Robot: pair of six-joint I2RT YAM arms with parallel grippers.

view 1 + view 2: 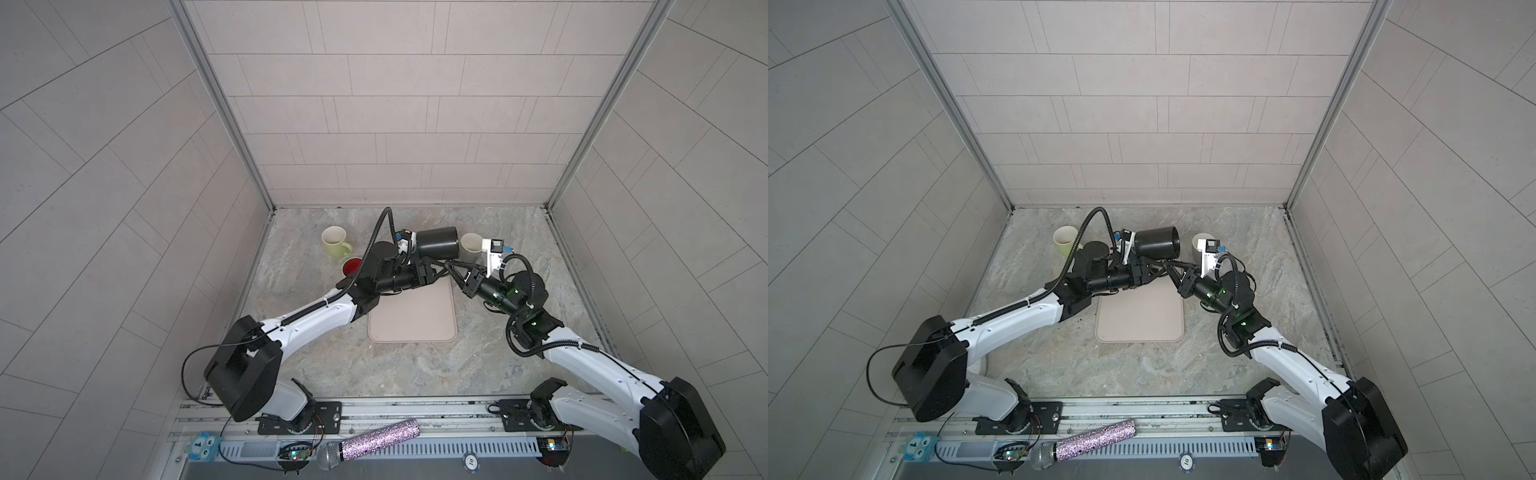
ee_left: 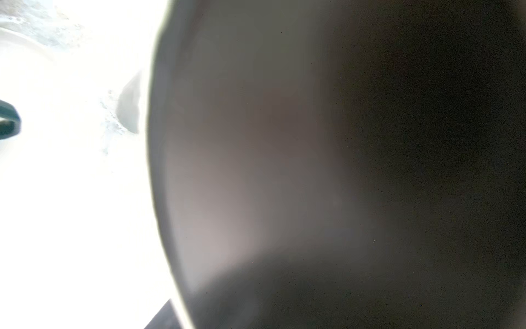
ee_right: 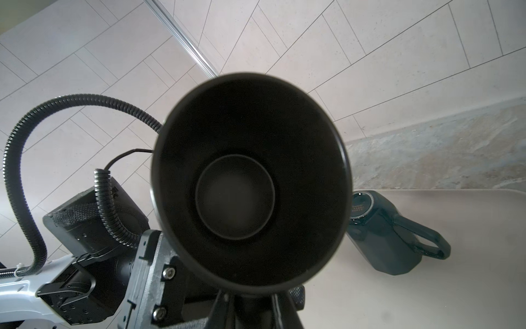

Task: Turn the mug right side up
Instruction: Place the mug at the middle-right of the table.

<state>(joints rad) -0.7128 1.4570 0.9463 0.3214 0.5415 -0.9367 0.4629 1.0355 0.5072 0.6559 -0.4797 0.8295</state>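
Observation:
A black mug hangs on its side above the far end of the beige mat, mouth toward the right arm; both top views show it. The right wrist view looks straight into its mouth. My right gripper is shut on the mug's lower side at the rim. My left gripper reaches under the mug from its base end and holds it by its handle. The mug's wall fills the left wrist view. A dark teal mug stands upside down on the mat, hidden by the arms in both top views.
A light green mug and a red cup stand upright at the back left. A beige mug stands upright at the back, close to the right wrist. A glittery microphone lies on the front rail. Walls enclose three sides.

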